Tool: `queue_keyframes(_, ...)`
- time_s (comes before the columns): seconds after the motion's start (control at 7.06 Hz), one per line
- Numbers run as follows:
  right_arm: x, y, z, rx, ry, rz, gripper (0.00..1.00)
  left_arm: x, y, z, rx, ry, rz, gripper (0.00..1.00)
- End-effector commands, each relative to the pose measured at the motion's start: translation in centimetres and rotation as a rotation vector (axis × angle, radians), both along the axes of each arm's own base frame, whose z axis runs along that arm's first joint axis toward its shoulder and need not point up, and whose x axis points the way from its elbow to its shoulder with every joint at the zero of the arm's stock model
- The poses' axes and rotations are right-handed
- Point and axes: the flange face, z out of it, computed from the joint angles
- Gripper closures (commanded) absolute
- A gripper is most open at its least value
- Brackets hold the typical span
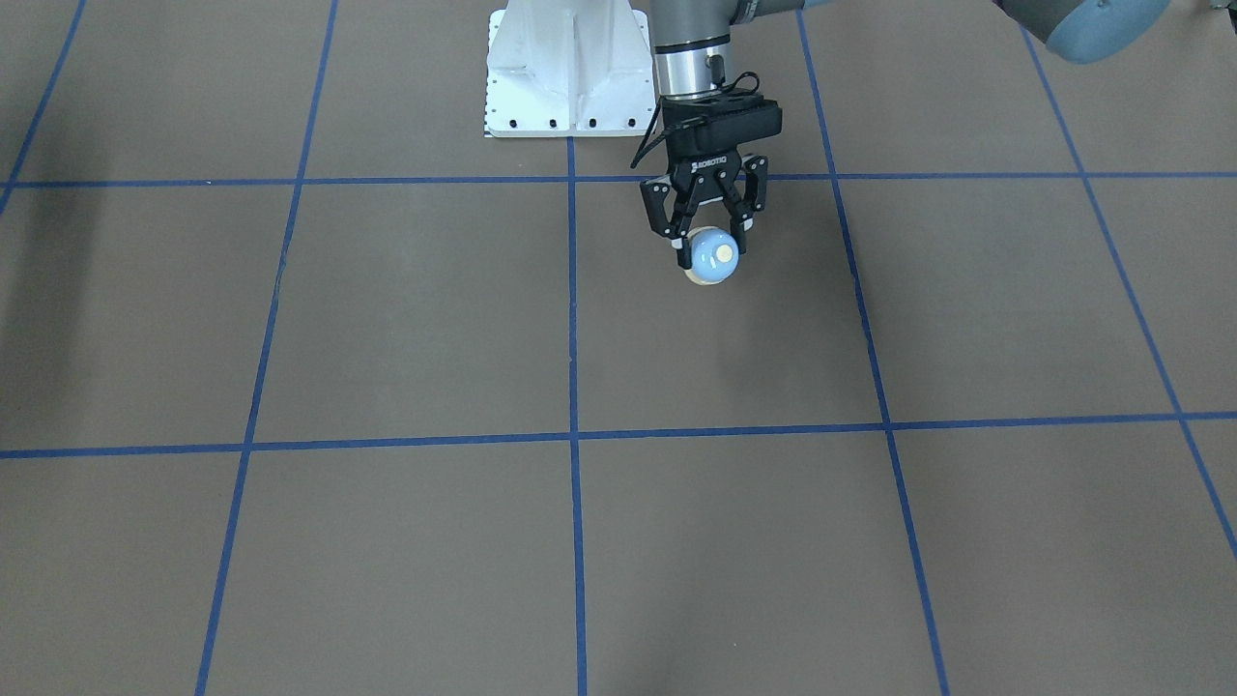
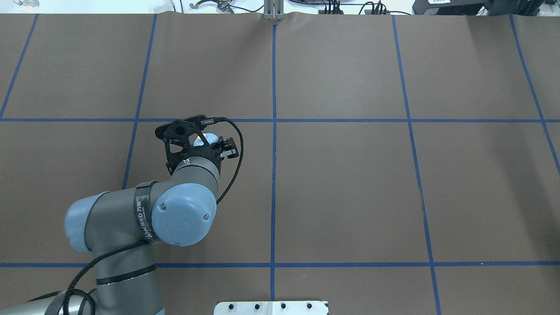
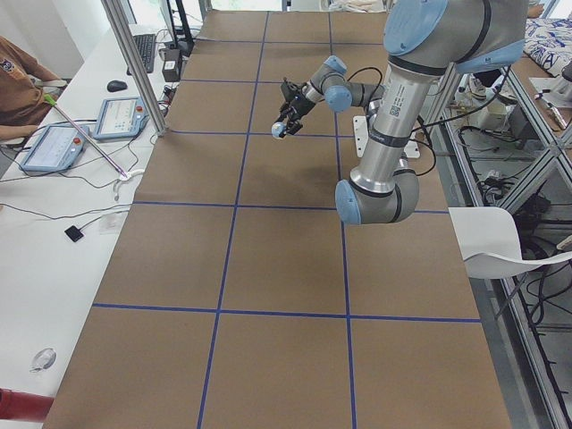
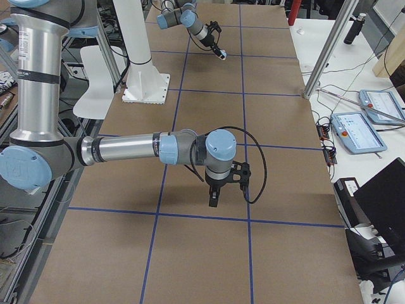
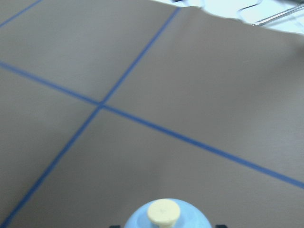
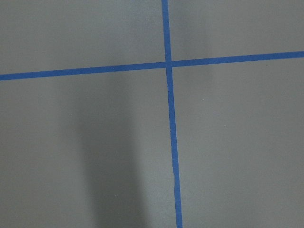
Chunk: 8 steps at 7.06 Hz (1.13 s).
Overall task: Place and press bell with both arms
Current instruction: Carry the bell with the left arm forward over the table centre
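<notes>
We see grey-silver tubular arms (image 2: 113, 218) with light-blue joint caps (image 2: 183, 214); beside the white pedestal (image 1: 565, 68), a black Robotiq-marked left gripper (image 1: 713, 237) with a black cable (image 2: 242, 151).

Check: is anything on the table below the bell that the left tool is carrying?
Nothing visible. The small light-blue dome-shaped bell sits clamped in the left tool, and the brown blue-taped table beneath and around it shows no object in any view.

surface: table (image 1: 387, 319), brown cover | marks: blue tape grid (image 1: 573, 437) | on it: white pedestal base (image 1: 565, 68)
</notes>
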Motion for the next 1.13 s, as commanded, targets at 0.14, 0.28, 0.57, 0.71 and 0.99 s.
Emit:
queue_keyframes(0.14, -0.1, 0.2, 0.0, -0.003, -0.009, 0.001, 0.00, 4.5, -2.2, 2.3, 0.303, -0.012, 0.144, 1.00)
queue_keyframes(0.28, -0.2, 0.3, -0.2, 0.000, -0.018, 0.001, 0.00, 6.3, -3.2, 4.9, 0.369, -0.009, 0.163, 1.00)
queue_keyframes(0.57, -0.2, 0.1, -0.6, 0.008, -0.018, 0.001, 0.00, 7.8, -3.4, 2.8, 0.466, 0.000, 0.207, 1.00)
queue_keyframes(0.71, -0.2, 0.2, -0.5, 0.003, -0.020, 0.001, 0.00, 10.9, -4.4, 2.4, 0.471, -0.039, 0.234, 1.00)
queue_keyframes(0.99, -0.2, 0.4, -0.7, 0.005, -0.018, 0.001, 0.00, 13.9, -4.9, 4.7, 0.510, -0.008, 0.241, 1.00)
